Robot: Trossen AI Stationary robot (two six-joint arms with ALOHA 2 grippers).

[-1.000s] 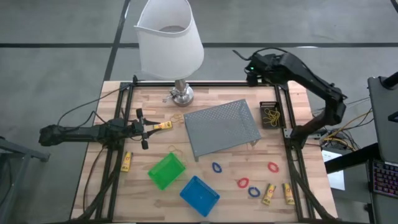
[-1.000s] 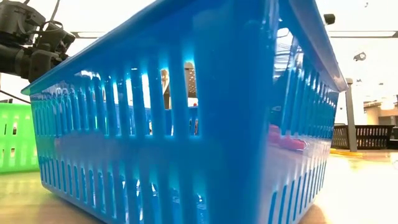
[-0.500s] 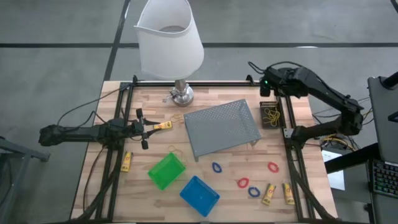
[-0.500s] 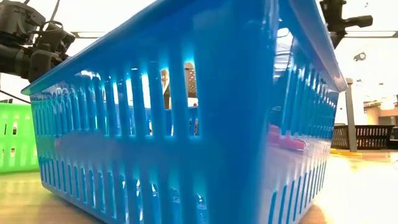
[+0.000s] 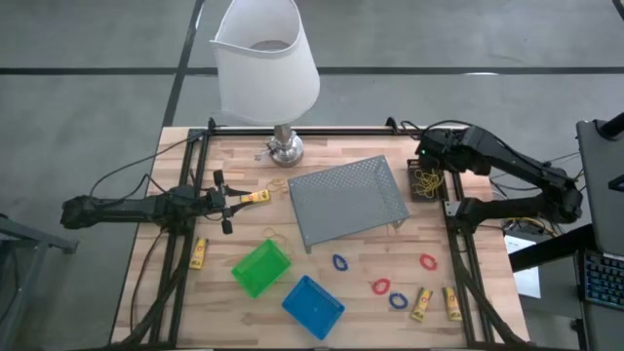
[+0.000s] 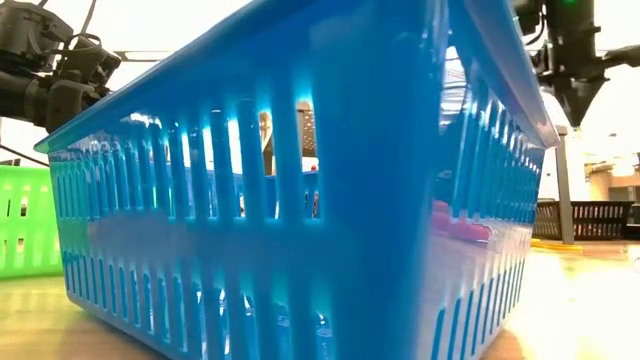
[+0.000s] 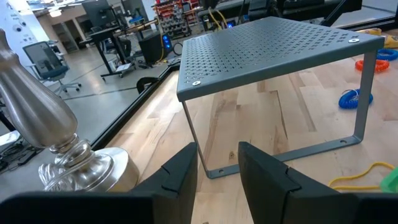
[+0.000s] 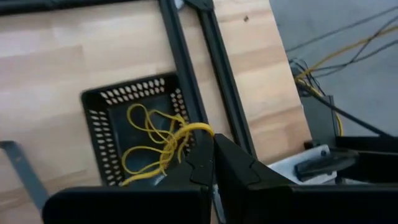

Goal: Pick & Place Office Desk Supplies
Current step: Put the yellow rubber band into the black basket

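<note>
My right gripper (image 5: 425, 162) (image 8: 210, 144) hangs shut over the black bin (image 5: 424, 181), which holds yellow rubber bands (image 8: 149, 146). In the low view it shows at top right (image 6: 577, 105). My left gripper (image 5: 234, 198) (image 7: 217, 177) waits open and level at the table's left; a yellow stick (image 5: 256, 197) lies just ahead of its fingertips, and nothing shows between them. More yellow sticks (image 5: 198, 253) (image 5: 422, 303) (image 5: 452, 302), red loops (image 5: 380, 287) (image 5: 427, 260) and blue loops (image 5: 339, 262) (image 5: 398, 299) lie on the table. My right gripper pinches a yellow-orange rubber band (image 8: 198, 129) at its fingertips, coming from above and slanting down. The band hangs slack below the fingers toward the other bands in the black bin (image 8: 99, 124). The fingers hide the exact spot of the hold.
A grey mesh tray (image 5: 349, 200) stands on legs at the table's middle. A white-shaded lamp (image 5: 265, 58) rises at the far edge, its base (image 5: 285, 148) beside a loose band. The green bin (image 5: 261, 268) and blue bin (image 5: 313, 305) sit near the front. Black rails run along both sides.
My right gripper has come down and toward the table's near edge, from beyond the far edge to just over the black bin, rolling its wrist as it went. It has stayed shut.
</note>
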